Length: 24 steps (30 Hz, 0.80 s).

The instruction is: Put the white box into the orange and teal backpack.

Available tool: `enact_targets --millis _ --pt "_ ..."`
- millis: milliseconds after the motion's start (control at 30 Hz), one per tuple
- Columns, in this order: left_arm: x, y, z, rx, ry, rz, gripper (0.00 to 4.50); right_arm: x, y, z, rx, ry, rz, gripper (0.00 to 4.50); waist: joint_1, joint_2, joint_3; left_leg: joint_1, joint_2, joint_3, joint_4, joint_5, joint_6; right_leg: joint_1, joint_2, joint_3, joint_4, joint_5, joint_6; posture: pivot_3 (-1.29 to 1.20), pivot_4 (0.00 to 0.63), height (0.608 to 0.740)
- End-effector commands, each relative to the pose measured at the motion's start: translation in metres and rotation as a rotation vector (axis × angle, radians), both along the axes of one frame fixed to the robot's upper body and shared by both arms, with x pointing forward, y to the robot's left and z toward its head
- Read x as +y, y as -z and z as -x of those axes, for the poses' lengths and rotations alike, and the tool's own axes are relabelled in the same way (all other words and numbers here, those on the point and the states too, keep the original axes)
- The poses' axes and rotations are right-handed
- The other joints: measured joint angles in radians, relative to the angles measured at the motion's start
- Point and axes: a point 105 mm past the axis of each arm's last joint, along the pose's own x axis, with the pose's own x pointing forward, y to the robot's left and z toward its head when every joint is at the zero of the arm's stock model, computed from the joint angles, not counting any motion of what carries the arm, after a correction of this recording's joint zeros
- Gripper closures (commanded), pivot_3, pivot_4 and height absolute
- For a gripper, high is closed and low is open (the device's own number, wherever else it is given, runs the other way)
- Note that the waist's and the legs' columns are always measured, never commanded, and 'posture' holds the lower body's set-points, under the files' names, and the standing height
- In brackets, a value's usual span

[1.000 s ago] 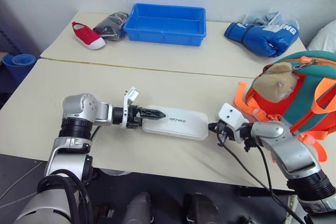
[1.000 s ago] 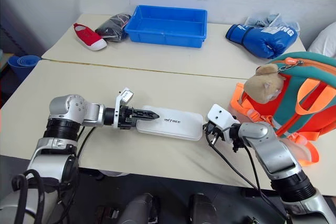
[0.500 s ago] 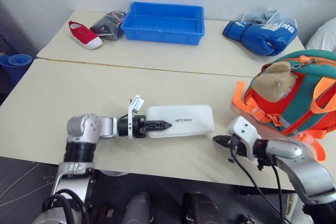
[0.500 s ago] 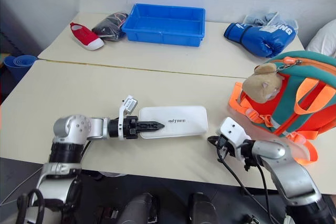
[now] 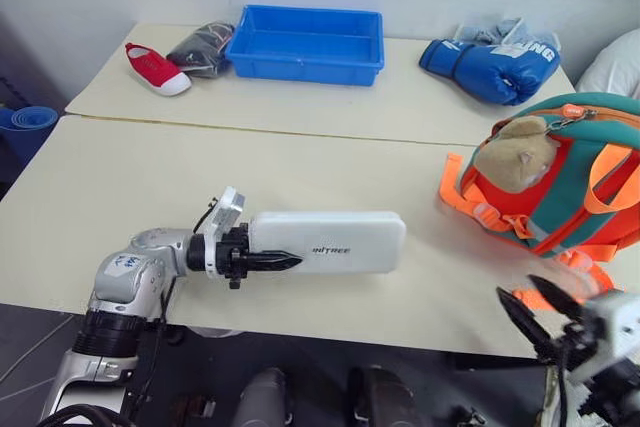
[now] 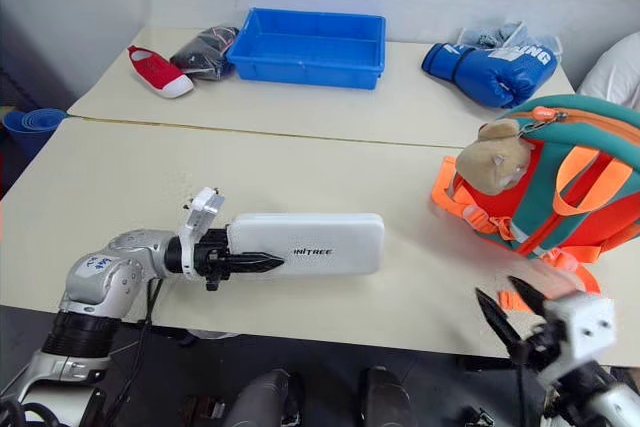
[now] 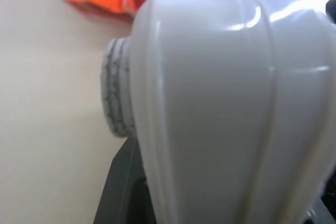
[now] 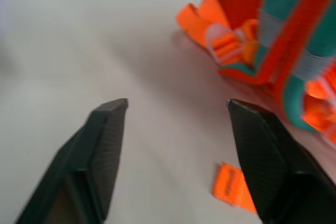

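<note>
The white box [image 5: 335, 242] stands turned on its long edge, just over the near half of the table, lettering facing me. My left gripper [image 5: 265, 260] is shut on its left end, one black finger lying across the face. In the left wrist view the box [image 7: 220, 103] looms close. The orange and teal backpack [image 5: 570, 177] stands upright at the right with a tan plush head on its front. My right gripper [image 5: 540, 312] is open at the table's near right edge, apart from the box, with the backpack [image 8: 273, 30] and its orange straps ahead of the fingers [image 8: 105, 145].
On the far table sit a blue tray [image 5: 305, 44], a red shoe [image 5: 155, 67], a dark bag [image 5: 205, 47] and blue boxing gloves [image 5: 490, 55]. A seam runs between the two tables. A blue roll [image 5: 20, 122] lies off the left edge.
The left gripper closed on the box's end, rolled it onto its edge and lifted it slightly. The right gripper left the box's right end, pulled back to the near right edge and opened.
</note>
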Motion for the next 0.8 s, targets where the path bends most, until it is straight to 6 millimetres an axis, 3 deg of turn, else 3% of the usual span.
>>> enact_targets --millis 33,67,233,500,600,700,800 --pt "0.011 -0.022 0.000 -0.096 -0.007 0.039 3.20 -0.018 -0.021 0.015 -0.094 0.103 0.038 0.30 -0.008 0.000 0.000 0.000 0.000 -0.001 0.000 -0.001 0.000 0.000 0.000 0.000 0.000 0.000 0.000 0.00 0.150 0.740" --pt "0.013 -0.022 -0.002 -0.097 -0.020 0.034 3.20 -0.020 -0.023 0.017 -0.093 0.105 0.039 0.04 -0.011 0.001 0.000 0.000 0.000 -0.001 0.000 -0.001 0.000 0.000 -0.001 0.000 0.000 0.000 0.000 0.00 0.150 0.740" --pt "0.012 -0.012 0.002 -0.083 -0.019 0.016 3.20 -0.041 -0.035 0.010 -0.135 0.144 0.030 0.04 -0.021 0.002 0.000 0.000 0.000 -0.001 0.000 0.001 0.003 0.000 -0.001 0.001 0.000 0.000 -0.001 0.00 0.150 0.740" --pt "0.012 -0.017 0.002 -0.094 -0.051 0.027 3.20 -0.026 -0.036 -0.067 -0.065 -0.213 0.006 0.04 -0.037 0.003 0.001 0.000 0.000 -0.001 0.000 0.002 0.007 0.000 -0.001 0.000 0.000 0.000 -0.001 0.00 0.150 0.740" --pt "0.017 -0.018 0.001 -0.092 -0.081 0.028 3.20 -0.033 -0.049 -0.105 -0.121 -0.243 0.002 0.04 -0.034 0.004 0.001 0.000 0.000 -0.001 0.000 0.003 0.007 0.000 0.000 -0.001 0.000 0.000 -0.001 0.00 0.150 0.740" --pt "0.022 -0.024 0.002 -0.097 -0.110 0.039 3.20 -0.019 -0.057 -0.125 -0.135 -0.338 -0.009 0.68 -0.033 0.004 0.001 -0.001 -0.001 -0.001 0.002 0.005 0.004 -0.001 -0.001 -0.001 0.002 0.000 0.000 0.00 0.150 0.740" --pt "0.031 -0.032 0.000 -0.081 -0.167 0.077 3.20 0.002 -0.063 -0.134 -0.158 -0.436 -0.037 1.61 -0.031 0.004 0.001 -0.001 -0.001 -0.001 0.002 0.006 0.003 -0.001 0.000 -0.002 0.002 0.000 0.000 0.00 0.150 0.740"
